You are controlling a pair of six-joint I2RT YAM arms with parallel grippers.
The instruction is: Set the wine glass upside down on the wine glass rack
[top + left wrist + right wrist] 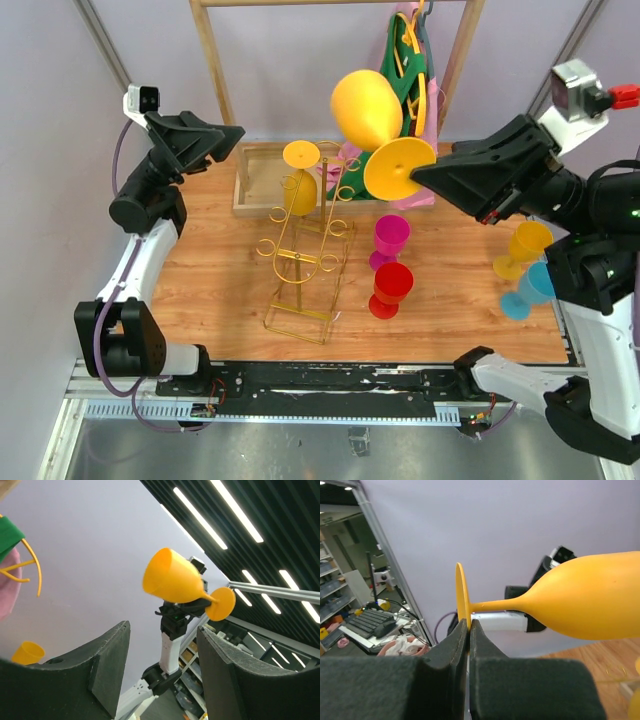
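A yellow wine glass [367, 107] hangs in the air above the back of the table, lying sideways with its bowl toward the upper left. My right gripper [420, 180] is shut on the rim of its round foot [461, 597]; the bowl [580, 600] reaches out to the upper left of the fingers. The gold wire wine glass rack [305, 255] stands at mid-table, below and left of the held glass. Another yellow glass [300, 180] hangs upside down on it. My left gripper [235, 140] is raised at the back left, open and empty, facing the held wine glass [175, 580].
A wooden tray [262, 180] lies behind the rack. Magenta [390, 238] and red [390, 288] glasses stand right of the rack. Yellow [525, 245] and blue [530, 290] glasses are at the far right. A wooden rail frame [215, 60] with hangers [410, 50] stands at the back.
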